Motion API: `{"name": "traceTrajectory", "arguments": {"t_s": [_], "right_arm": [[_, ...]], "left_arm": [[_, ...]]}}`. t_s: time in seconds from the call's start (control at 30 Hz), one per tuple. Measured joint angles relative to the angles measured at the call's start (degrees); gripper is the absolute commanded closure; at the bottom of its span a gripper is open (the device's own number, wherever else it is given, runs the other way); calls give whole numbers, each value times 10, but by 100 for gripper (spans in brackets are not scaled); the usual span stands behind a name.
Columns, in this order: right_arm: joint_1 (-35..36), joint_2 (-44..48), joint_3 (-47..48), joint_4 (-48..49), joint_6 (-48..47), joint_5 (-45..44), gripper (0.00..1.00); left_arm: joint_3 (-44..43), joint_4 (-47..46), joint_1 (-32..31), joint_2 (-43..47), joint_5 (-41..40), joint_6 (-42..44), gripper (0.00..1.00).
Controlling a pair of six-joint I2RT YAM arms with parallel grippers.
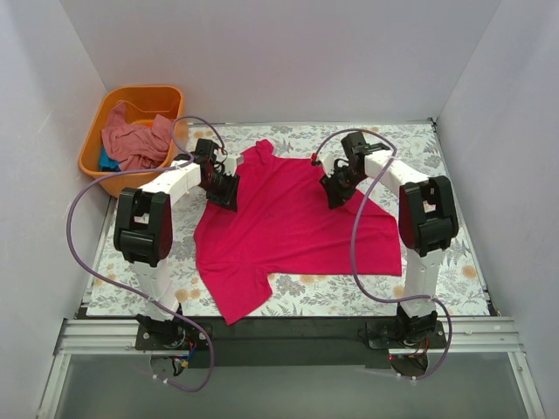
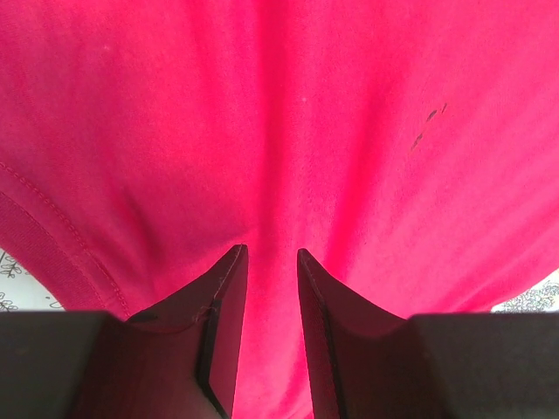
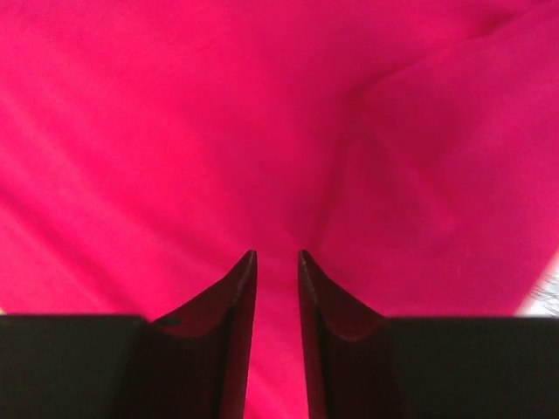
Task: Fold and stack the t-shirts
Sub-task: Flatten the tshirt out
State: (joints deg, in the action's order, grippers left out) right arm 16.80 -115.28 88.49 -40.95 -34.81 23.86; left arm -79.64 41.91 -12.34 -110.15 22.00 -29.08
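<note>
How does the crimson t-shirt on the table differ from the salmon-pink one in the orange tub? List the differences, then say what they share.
The crimson t-shirt is bright and saturated; the salmon-pink t-shirt is dusty and pale. The crimson one lies spread nearly flat on the floral cloth; the salmon one sits crumpled in the orange tub. Both pincers are at the crimson one, none at the salmon. Both are plain soft cloth, not yet folded.

light: bright, even, soft shadows | glare: none | focus: overhead sharp; wrist views slightly soft, saturated

Three t-shirts: one crimson-pink (image 1: 293, 227), one salmon-pink (image 1: 131, 144), one teal-blue (image 1: 106, 162); one orange tub (image 1: 96, 144); two arms
</note>
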Motion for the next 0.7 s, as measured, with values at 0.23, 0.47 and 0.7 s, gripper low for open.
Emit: {"name": "traceTrajectory", "arguments": {"t_s": [0.23, 0.47, 0.7], "right_arm": [[-32, 0, 33, -33, 5, 12, 61], [-70, -21, 134, -27, 62, 17, 62], [-59, -100, 158, -28, 89, 18, 57]], "left_arm": [[1, 0, 0, 0, 6, 1, 71], [0, 0, 0, 0, 15, 0, 71], [-1, 0, 0, 0, 16, 1, 67]]}}
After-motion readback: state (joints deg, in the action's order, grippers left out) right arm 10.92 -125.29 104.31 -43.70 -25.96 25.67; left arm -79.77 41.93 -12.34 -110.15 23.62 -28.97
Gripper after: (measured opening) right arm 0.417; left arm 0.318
